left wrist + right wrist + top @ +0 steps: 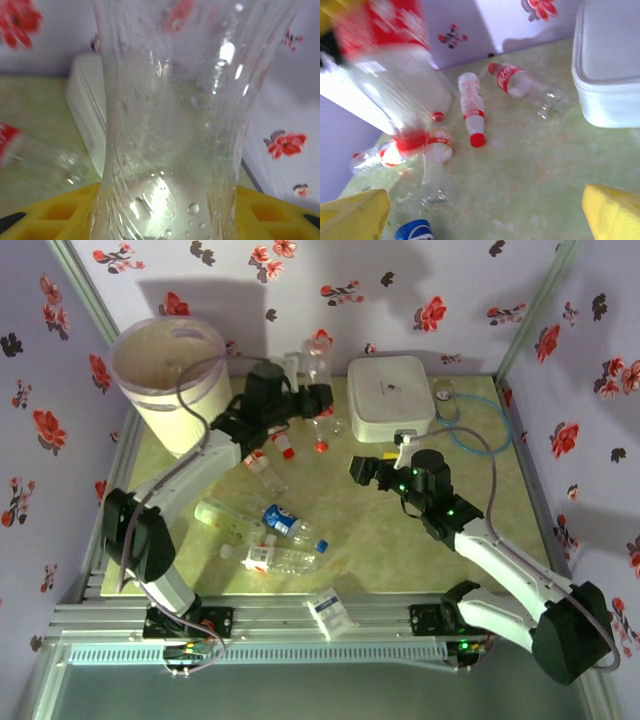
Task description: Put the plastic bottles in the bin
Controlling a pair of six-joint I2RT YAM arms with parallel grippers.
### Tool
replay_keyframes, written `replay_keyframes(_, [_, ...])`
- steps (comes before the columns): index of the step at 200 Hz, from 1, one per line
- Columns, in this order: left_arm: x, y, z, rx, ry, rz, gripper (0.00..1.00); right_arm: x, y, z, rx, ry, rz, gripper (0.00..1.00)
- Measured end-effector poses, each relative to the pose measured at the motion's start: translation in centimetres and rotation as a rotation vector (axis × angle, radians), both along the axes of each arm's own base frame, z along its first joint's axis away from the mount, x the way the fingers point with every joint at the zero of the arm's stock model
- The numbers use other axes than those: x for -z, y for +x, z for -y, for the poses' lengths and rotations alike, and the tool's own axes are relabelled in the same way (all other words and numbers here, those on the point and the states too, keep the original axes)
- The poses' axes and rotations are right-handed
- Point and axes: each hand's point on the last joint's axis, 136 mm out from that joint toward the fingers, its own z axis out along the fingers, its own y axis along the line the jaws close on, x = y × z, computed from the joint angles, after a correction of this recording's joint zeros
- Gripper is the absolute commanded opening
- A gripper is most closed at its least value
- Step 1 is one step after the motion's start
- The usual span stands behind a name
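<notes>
One clear plastic bottle [318, 360] with a red cap sits in the left gripper [318, 398] near the far edge of the counter [400, 540], between the bin [170, 415] and the white box [390, 395]. At the left wrist we see its ribbed, wet wall [170, 125] pinched at the waist, with the yellow fingers [47, 215] closed against it on both sides. Its base is clear of the counter.

Several more bottles lie loose on the left half of the counter. Red-capped bottles [283, 447] lie just nearer than the held one. Toward the near edge we see a greenish bottle [225, 514], a blue-labelled bottle [290, 521] beside it, and a red-and-white labelled bottle [275, 558] nearest the edge. The right wrist camera picks out two of the red-capped ones lying on their sides, one [471, 107] with its cap toward the camera and one [520, 84] closer to the white box [610, 75].

The bin stands upright in the far left corner, close to some of the loose bottles, with its liner folded over the rim.

The right gripper [362, 468] hangs over the middle of the counter, just nearer than the white box. Its yellow fingers [612, 210] are spread wide with nothing between them.

A small white-and-blue packet [330, 610] lies at the near edge, between the two arm bases.
</notes>
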Motion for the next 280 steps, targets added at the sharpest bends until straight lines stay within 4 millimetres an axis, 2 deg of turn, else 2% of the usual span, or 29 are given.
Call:
replay_keyframes(36, [-6.4,2.1,-7.5,-0.148,0.032,0.128,0.00,2.8,-0.2,0.2,0.005,-0.051,-0.081,0.99])
replay_keyframes(70, [-10.3,3.5,-15.6,-0.330,0.095,0.204,0.00,3.6,-0.2,0.2,0.001,-0.060,-0.105,0.99])
replay_keyframes(100, [-12.4,4.2,-21.7,-0.475,0.148,0.241,0.00,5.5,-0.4,0.2,-0.002,-0.094,-0.165,0.99])
replay_keyframes(121, [-13.7,4.6,-26.0,-0.577,0.190,0.254,0.00,5.8,-0.5,0.3,-0.002,-0.101,-0.177,0.99])
replay_keyframes(144, [-15.5,5.7,-29.7,-0.667,0.225,0.274,0.00,5.8,-0.5,0.3,-0.002,-0.103,-0.180,0.99])
replay_keyframes(164, [-15.6,7.6,-31.7,-0.708,0.268,0.251,0.00,5.4,-0.3,0.1,-0.008,-0.106,-0.180,0.99])
replay_keyframes(177, [-14.5,9.3,-32.4,-0.709,0.307,0.209,0.00,4.9,-0.2,-0.1,-0.015,-0.106,-0.168,0.99])
replay_keyframes(191, [-12.3,11.3,-32.6,-0.694,0.355,0.144,0.00,4.5,-0.1,-0.2,-0.020,-0.105,-0.160,0.99])
replay_keyframes(204, [-9.3,13.0,-32.7,-0.672,0.400,0.070,0.00,4.4,-0.1,-0.2,-0.022,-0.107,-0.157,0.99])
replay_keyframes(217, [-5.1,14.2,-32.6,-0.640,0.451,-0.032,0.00,4.5,-0.1,-0.2,-0.022,-0.108,-0.159,0.99])
replay_keyframes(233, [-0.3,14.6,-32.7,-0.602,0.504,-0.157,0.00,4.5,-0.2,-0.2,-0.027,-0.109,-0.161,0.99])
replay_keyframes(248, [3.1,14.6,-32.5,-0.561,0.540,-0.247,0.00,4.7,-0.3,-0.2,-0.033,-0.119,-0.165,0.99])
replay_keyframes(261, [5.2,14.3,-32.3,-0.527,0.563,-0.304,0.00,4.6,-0.5,-0.1,-0.037,-0.127,-0.162,0.99])
replay_keyframes(280, [6.9,13.8,-32.1,-0.487,0.586,-0.356,0.00,4.0,-0.8,0.1,-0.039,-0.125,-0.145,0.99])
